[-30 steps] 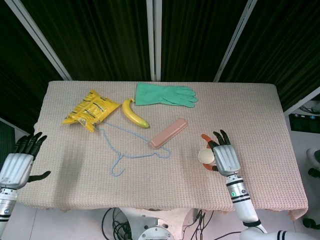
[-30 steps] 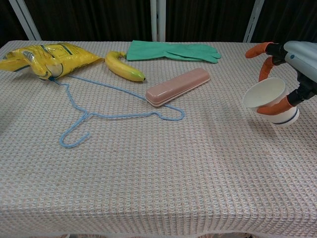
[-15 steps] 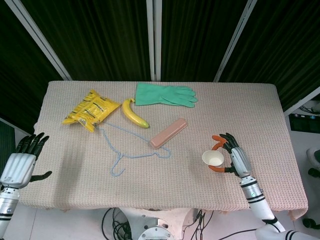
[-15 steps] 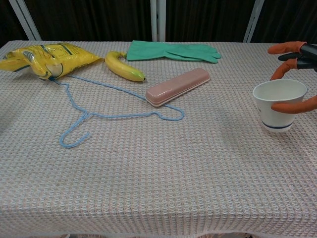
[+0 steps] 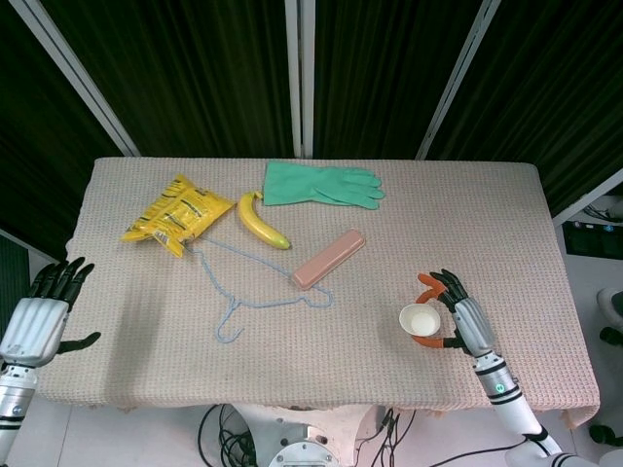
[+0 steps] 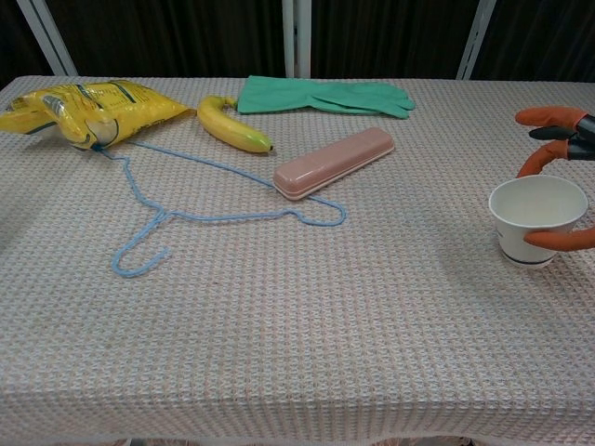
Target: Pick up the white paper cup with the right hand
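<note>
The white paper cup [image 5: 420,318] [image 6: 537,212] with a blue band near its base is held upright at the table's front right, its mouth facing up. My right hand [image 5: 467,324] [image 6: 575,139] wraps it from the right: the orange-tipped thumb [image 6: 558,240] presses its near side and a finger curls behind the rim. Whether the cup's base touches the cloth cannot be told. My left hand [image 5: 39,316] hangs with fingers apart beside the table's front left corner, holding nothing.
A pink case [image 5: 329,258] [image 6: 333,163] lies mid-table with a blue wire hanger [image 5: 263,292] [image 6: 186,216] in front of it. Behind are a banana [image 5: 261,222], a yellow snack bag [image 5: 178,213] and a green rubber glove [image 5: 321,185]. The table's right edge is well away from the cup.
The cup went from tilted to upright, and my right hand carried it lower and toward the table's front right. The left hand barely moved.
</note>
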